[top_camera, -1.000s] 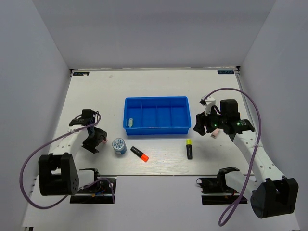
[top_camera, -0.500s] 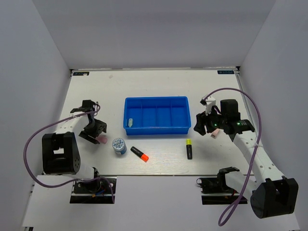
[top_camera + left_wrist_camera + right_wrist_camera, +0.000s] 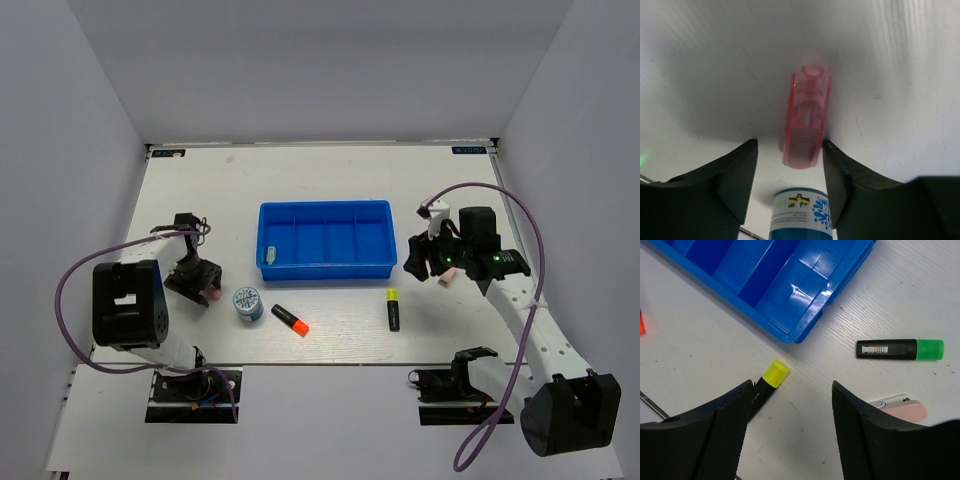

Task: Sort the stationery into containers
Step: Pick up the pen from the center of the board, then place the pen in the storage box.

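- Between the fingers of my left hand [image 3: 789, 152], flat on the surface [image 3: 900, 75], lies a small pink sharpener [image 3: 806, 122], its long side running away from me.
- That hand is open around it. One finger looks to be at the sharpener's edge, the other stands a little off, so nothing is gripped yet.
- Just on the near side of the sharpener sits the round blue-and-white tub [image 3: 800, 215], close to my fingertips but apart from the sharpener.
- The step in hand, as I judge it, is picking up this sharpener. Next I need to close squarely on its long sides without nudging the tub, lift it, and carry it right to the blue tray [image 3: 325, 270].
- The tray stands mid-surface, well apart from the sharpener. Its leftmost compartment holds a tiny pale piece [image 3: 269, 252], and the other three look bare.
- In front of the tray lie an orange-capped marker [image 3: 290, 319] and a yellow-capped marker [image 3: 393, 309].
- My right hand [image 3: 792, 390] hovers open by the tray's right end, holding nothing. Below it are a green-capped marker [image 3: 900, 349] and a small pink stapler [image 3: 902, 410].
- Most of the sorting is yet to be done.
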{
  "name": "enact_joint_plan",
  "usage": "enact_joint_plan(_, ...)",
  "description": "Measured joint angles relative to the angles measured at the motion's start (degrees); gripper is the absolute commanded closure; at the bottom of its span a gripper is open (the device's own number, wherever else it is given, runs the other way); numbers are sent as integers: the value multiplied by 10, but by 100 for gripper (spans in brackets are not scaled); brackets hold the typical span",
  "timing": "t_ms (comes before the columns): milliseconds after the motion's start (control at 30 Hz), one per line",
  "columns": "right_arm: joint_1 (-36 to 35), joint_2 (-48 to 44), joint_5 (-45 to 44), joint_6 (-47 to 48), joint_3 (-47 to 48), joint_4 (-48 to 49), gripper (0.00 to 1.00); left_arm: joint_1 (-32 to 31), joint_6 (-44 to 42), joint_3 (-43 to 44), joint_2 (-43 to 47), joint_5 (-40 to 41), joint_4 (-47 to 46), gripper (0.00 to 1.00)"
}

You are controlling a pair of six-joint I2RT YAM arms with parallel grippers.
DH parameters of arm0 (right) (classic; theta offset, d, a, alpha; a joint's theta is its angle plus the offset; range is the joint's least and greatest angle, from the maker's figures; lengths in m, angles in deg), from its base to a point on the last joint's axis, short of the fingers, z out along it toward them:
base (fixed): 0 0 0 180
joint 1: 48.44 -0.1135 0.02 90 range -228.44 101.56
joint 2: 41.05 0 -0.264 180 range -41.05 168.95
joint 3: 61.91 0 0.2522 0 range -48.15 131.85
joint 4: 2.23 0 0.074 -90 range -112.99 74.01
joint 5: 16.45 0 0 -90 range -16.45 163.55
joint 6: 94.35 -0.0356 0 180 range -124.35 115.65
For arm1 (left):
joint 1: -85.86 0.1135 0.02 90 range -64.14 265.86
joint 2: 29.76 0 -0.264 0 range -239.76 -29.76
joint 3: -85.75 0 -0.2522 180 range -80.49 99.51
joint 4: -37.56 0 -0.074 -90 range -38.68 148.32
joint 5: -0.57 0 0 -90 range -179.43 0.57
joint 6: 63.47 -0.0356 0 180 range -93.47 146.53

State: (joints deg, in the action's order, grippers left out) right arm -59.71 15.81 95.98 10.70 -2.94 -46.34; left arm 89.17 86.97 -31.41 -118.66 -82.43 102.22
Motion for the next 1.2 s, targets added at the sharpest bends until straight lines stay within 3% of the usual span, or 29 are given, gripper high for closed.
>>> enact_joint_plan(100,0,-2,0,0,0,0,33,0,1,-2,-9,-11,-12,51)
enact_joint_plan(133,0,-3,0,0,0,0,33,1,1,-2,-11,-16,-19,64)
enact_joint_plan(267,0,-3,0,0,0,0,33,1,-8,-2,-12,-21,-26,90)
enact_joint_plan(367,0,-3,0,0,0,0,33,-1,-20,-2,-8,-23,-26,100)
enact_joint_plan(467,0,-3,2,-2,0,0,16,-19,-50,6,6,-10,-12,100)
enact_joint_plan(533,0,-3,3,-1,0,0,15,-47,-79,33,26,3,7,100)
enact_joint_plan(600,0,-3,7,3,0,0,44,-80,-118,81,53,9,13,100)
enact_joint_plan(633,0,-2,11,6,0,0,65,-97,-137,106,67,8,12,100)
enact_joint_plan(667,0,-2,16,8,0,-1,100,-113,-159,133,78,7,9,100)
enact_joint_plan(833,0,0,37,7,0,-10,99,-165,-265,251,74,-73,-23,100)
enact_joint_plan(1067,0,1,46,10,0,-13,85,-236,-358,381,-91,-135,-32,90)
enact_joint_plan(1167,0,1,47,11,0,-13,67,-261,-372,399,-143,-132,-25,81)
enact_joint_plan(1200,0,1,48,10,0,-13,50,-267,-375,402,-156,-130,-23,75)
